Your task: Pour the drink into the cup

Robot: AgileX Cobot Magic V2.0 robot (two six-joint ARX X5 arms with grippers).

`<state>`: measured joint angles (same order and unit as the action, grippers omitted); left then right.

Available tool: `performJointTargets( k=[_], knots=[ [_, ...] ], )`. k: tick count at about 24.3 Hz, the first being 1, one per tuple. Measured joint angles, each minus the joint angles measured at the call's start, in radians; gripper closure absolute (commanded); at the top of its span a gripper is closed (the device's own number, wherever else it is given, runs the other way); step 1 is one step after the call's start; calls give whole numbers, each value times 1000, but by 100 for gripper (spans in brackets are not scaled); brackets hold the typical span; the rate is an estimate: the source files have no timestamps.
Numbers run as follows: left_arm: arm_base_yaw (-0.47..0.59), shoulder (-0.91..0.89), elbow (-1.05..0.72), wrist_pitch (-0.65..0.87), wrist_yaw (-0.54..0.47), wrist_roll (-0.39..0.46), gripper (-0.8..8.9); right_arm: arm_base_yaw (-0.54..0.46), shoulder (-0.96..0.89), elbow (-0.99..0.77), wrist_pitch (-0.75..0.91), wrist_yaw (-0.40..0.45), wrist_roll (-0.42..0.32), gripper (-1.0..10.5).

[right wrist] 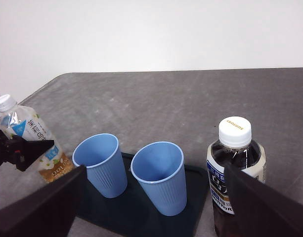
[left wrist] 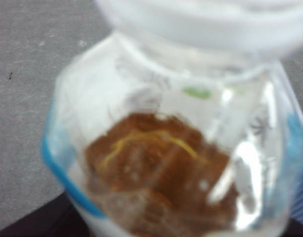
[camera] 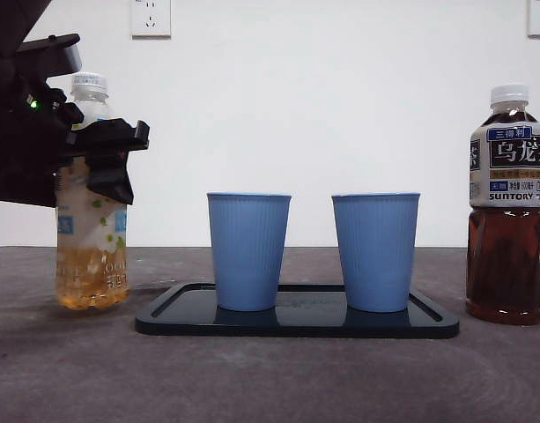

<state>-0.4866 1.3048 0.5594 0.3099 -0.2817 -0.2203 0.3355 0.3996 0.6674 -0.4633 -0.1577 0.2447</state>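
Observation:
A clear bottle of pale amber tea point(camera: 92, 238) with a white cap stands at the far left, and my left gripper point(camera: 107, 157) is opening around it just below its shoulder. That bottle point(left wrist: 161, 163) fills the left wrist view. Two empty blue cups point(camera: 248, 251) point(camera: 375, 251) stand side by side on a black tray point(camera: 296, 328). My right gripper point(right wrist: 155, 170) hangs open high above the tray's near side and holds nothing. From there I see both cups point(right wrist: 102, 163) point(right wrist: 161, 182), the pale tea bottle point(right wrist: 35, 138) and the left gripper point(right wrist: 22, 148) around it.
A capped bottle of dark oolong tea point(camera: 507, 211) point(right wrist: 235, 168) stands right of the tray. The grey table runs back to a white wall with sockets point(camera: 151, 18).

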Motion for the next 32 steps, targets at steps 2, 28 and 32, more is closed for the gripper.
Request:
performJointTargets(
  k=[2, 28, 32],
  knots=[
    [0, -6, 0, 9, -1, 0, 372, 0, 0, 0, 0, 0, 0, 505],
    [-56, -649, 250, -789, 237, -32, 377, 0, 0, 0, -4, -187, 26, 505],
    [-63, -700, 337, -935, 344, -25, 377, 0, 0, 0, -51, -244, 26, 506]
  ],
)
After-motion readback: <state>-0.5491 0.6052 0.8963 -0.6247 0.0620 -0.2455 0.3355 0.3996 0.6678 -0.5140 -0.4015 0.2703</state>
